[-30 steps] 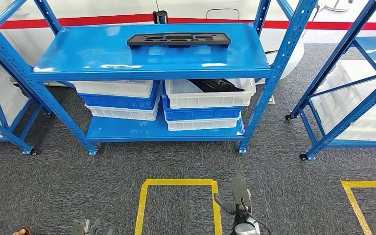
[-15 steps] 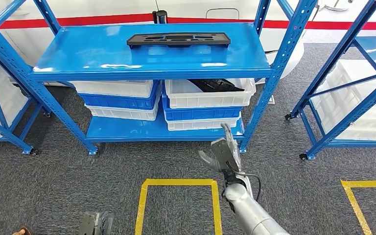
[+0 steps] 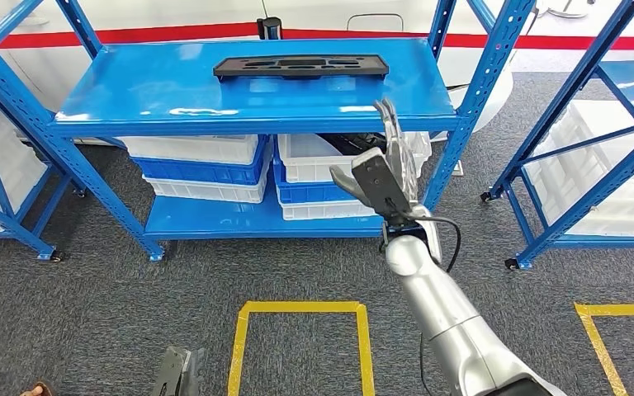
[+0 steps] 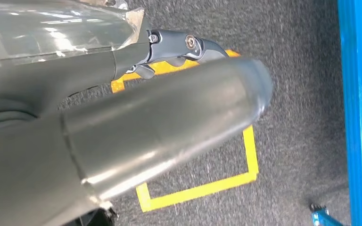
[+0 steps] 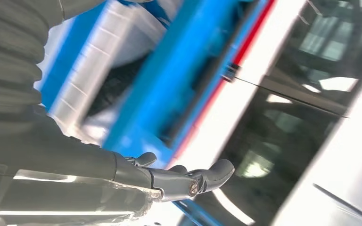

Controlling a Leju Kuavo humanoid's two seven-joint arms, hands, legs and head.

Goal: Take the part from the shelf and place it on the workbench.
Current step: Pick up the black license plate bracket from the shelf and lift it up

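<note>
On the top board of the blue shelf (image 3: 173, 91), toward its rear edge, lies the part (image 3: 301, 66), a long flat black moulded piece lying lengthwise across the board, untouched by either hand. Below that board, on the lower one, stand two stacks of white and blue crates (image 3: 202, 169); the right-hand upper crate (image 3: 355, 161) holds dark items that cannot be made out. In front of the shelf, level with the front edge of the top board and right of its middle, the right hand (image 3: 384, 177) is raised on its silver arm (image 3: 442, 309), its fingers (image 3: 392, 128) spread apart, pointing upward and holding nothing; it stands well apart from the part. Seen from the right wrist, the fingers are extended and empty against the blurred blue shelf edge. Before the shelf, on the grey carpet (image 3: 91, 297), a square is marked in yellow tape (image 3: 301, 307). Beside that square, low and near the robot, is the left hand (image 3: 177, 375); from the left wrist its thumb (image 4: 160, 134) hides much, but its fingers can be seen to be spread.
</note>
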